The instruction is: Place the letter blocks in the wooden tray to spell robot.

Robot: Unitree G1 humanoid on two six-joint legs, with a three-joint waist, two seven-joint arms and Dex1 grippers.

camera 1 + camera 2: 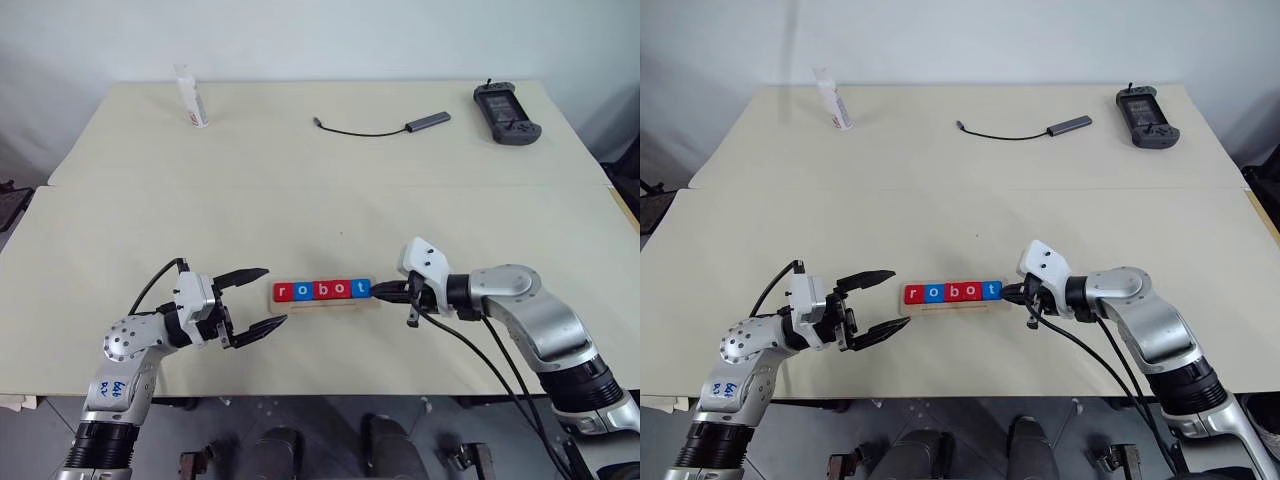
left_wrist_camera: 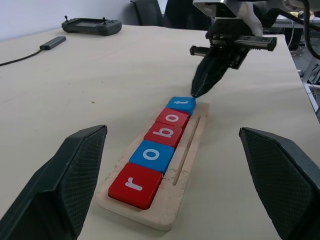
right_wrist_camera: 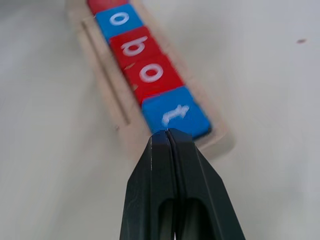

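The letter blocks (image 1: 321, 290) lie in one row in the wooden tray (image 2: 186, 161) near the table's front edge. They read r, o, b, o, t: red, blue, red, red, blue. My right gripper (image 1: 376, 291) is shut with nothing in it. Its tip is at the tray's right end, against the edge of the blue t block (image 3: 175, 112). My left gripper (image 1: 265, 297) stands open just left of the tray, its fingers (image 2: 60, 187) spread wide above and short of the tray's left end without touching it.
A white tube (image 1: 190, 96) stands at the far left of the table. A dark cable with an adapter (image 1: 385, 126) lies at the far middle. A black handheld controller (image 1: 503, 112) lies at the far right.
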